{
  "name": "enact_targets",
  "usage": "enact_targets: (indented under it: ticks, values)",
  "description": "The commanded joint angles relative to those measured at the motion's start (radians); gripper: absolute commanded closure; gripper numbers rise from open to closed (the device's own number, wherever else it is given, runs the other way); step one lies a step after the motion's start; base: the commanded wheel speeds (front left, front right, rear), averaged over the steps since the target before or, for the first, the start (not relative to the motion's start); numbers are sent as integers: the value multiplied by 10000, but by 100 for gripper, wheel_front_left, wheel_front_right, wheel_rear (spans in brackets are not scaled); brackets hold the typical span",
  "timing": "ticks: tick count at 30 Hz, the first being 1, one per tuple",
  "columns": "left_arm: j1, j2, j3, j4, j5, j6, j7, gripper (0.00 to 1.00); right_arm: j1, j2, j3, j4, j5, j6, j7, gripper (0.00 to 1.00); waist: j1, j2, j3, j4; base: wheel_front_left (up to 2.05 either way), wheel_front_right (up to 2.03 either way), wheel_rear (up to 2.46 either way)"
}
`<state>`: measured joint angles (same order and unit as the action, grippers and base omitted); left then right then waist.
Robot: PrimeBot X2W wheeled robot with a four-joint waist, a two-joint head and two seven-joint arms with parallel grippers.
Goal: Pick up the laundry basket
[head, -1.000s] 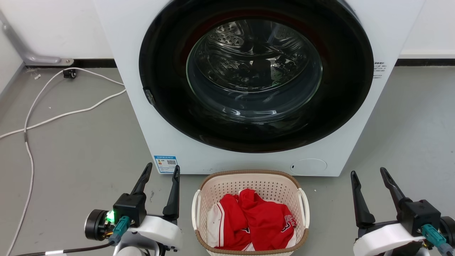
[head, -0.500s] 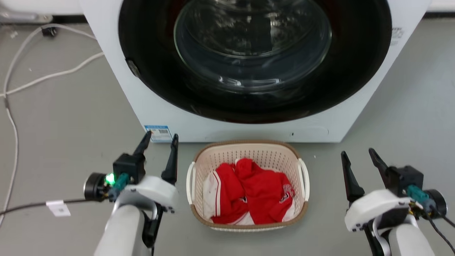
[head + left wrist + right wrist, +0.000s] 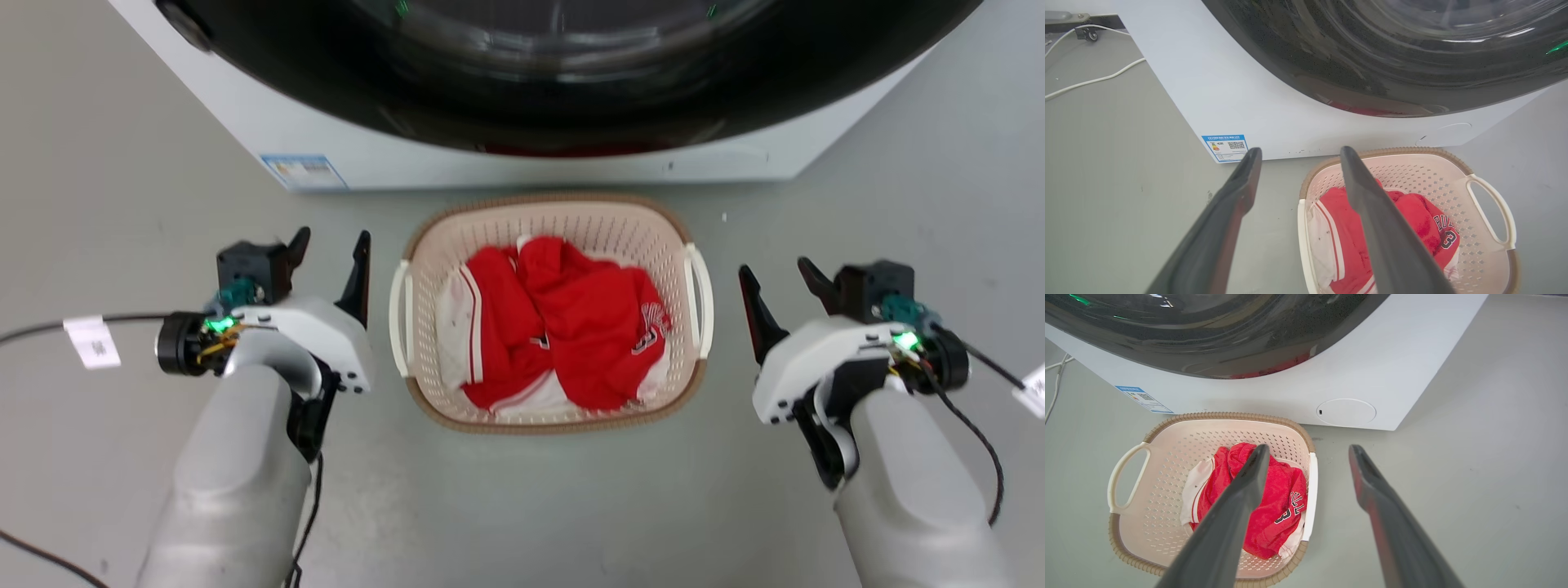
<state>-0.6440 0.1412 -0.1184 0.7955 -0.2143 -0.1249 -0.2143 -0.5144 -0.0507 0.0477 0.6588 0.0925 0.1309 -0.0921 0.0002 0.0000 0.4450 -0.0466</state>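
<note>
1. You are over a plain grey floor [image 3: 122, 163]. A white front-loading washing machine [image 3: 490, 167] stands ahead with its dark door shut and a blue label [image 3: 302, 171] at its lower left corner.
2. The laundry basket [image 3: 571, 222] sits on the floor just in front of the washer. It lies between your two arms and holds a crumpled red jersey [image 3: 571, 327] with white trim.
3. Your left gripper [image 3: 333, 245] has its fingers spread and grips nothing. It is close beside the basket's left handle [image 3: 398, 318] but not touching it.
4. Your right gripper [image 3: 774, 273] is likewise splayed and empty, a little farther off the right handle [image 3: 702, 298].
5. The left wrist view adds a white cable [image 3: 1094, 79] lying on the floor off to the washer's left. The right wrist view adds a round flap [image 3: 1346, 412] low on the washer's front. Both show a black numeral on the jersey.
6. A second ago the head camera took in the whole drum, with the basket at the bottom edge. It has since tipped down, so the basket is now mid-frame and both pale forearms show. The basket itself has not moved.
</note>
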Motion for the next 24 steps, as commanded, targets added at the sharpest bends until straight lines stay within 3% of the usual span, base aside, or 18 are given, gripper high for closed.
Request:
enact_targets:
  ticks: [1, 13, 24]
  values:
    - [-248, 78, -49, 156, -52, -35, 37, 0, -303, 7, 60, 174, 108, -3, -58, 0, -2, 0, 756, -115, 0, 0, 0]
    - [-2114, 587, -1660, 1979, -1352, -51, 456, 0, -2617, 6, 1194, 2944, 1023, -3, -480, 0, -2, 0, 2591, -301, 0, 0, 0]
    - [-3691, 1171, -3230, 2894, -2484, -52, 1176, 0, -4575, 7, 2630, 4610, 2071, -3, -592, 0, -2, 0, 3980, -540, 0, 0, 0]
